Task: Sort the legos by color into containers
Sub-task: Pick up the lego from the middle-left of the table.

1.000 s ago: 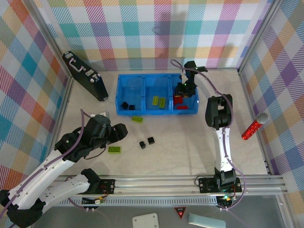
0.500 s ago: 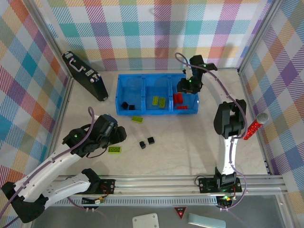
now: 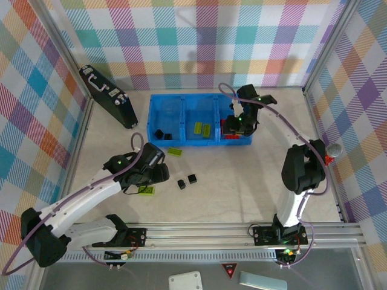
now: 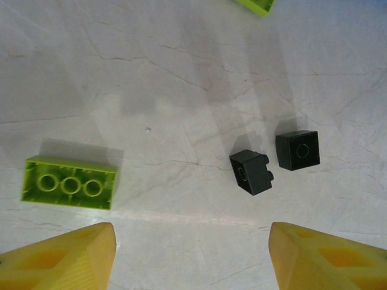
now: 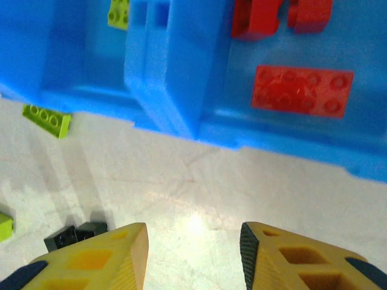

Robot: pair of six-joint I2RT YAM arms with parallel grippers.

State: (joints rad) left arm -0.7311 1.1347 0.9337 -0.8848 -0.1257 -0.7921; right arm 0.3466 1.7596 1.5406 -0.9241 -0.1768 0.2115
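Left fingers (image 4: 66,257) spread, empty, above the worktop's (image 4: 181,72) lime-green bricks (image 4: 69,183) and two black pieces (image 4: 252,171) — right fingers (image 5: 97,257) likewise parted, empty, beside the blue tray's (image 5: 181,78) near wall, red bricks (image 5: 301,90) inside.

2 lime-green bricks (image 4: 69,183) and 2 black pieces (image 4: 252,172) are seen on the worktop (image 4: 181,72); the left tool (image 4: 191,243) is held spread, empty.

Plaid walls (image 3: 199,36), pale marbled tabletop (image 3: 242,181)
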